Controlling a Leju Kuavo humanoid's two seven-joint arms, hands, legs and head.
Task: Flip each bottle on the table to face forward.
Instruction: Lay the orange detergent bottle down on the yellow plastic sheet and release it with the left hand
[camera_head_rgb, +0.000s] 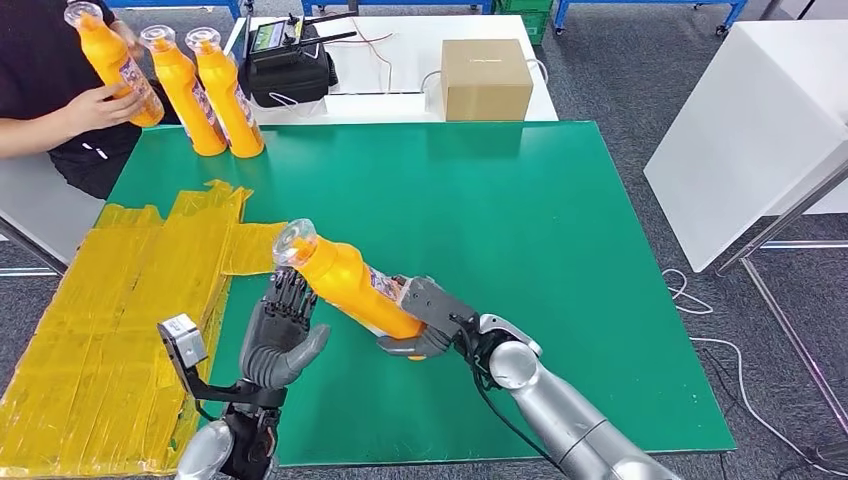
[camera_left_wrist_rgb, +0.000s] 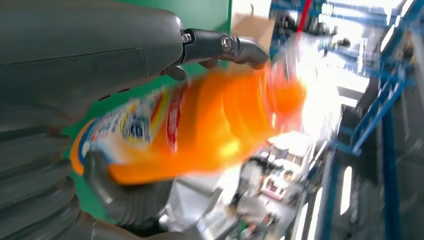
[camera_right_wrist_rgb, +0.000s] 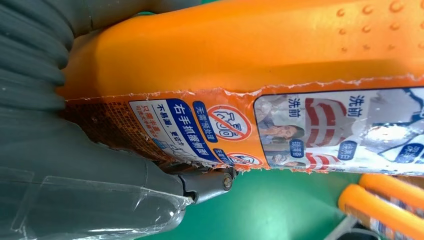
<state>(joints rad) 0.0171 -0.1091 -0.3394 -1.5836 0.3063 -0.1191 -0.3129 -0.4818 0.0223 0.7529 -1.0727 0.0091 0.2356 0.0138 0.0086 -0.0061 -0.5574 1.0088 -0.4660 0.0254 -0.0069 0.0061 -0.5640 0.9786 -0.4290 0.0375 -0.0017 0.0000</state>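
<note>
Green matting covers the counter (camera_head_rgb: 520, 200) before me, with yellow sheeting (camera_head_rgb: 110, 320) laid over its left side. My right hand (camera_head_rgb: 432, 318) grips the base of an orange bottle (camera_head_rgb: 350, 285), holding it tilted above the mat with its clear cap up and to the left; my right fingers (camera_right_wrist_rgb: 207, 182) are wrapped against its torn label. My left hand (camera_head_rgb: 278, 340) is raised just beside the bottle's neck, its fingers (camera_head_rgb: 288, 295) spread and upright; whether they touch it I cannot tell. Two more bottles (camera_head_rgb: 210, 90) stand upright at the far left corner, and a person's hand (camera_head_rgb: 100, 105) holds a third bottle (camera_head_rgb: 115, 60) beside them. Behind the counter sit a cardboard box (camera_head_rgb: 485, 78) and a black device (camera_head_rgb: 288, 65).
</note>
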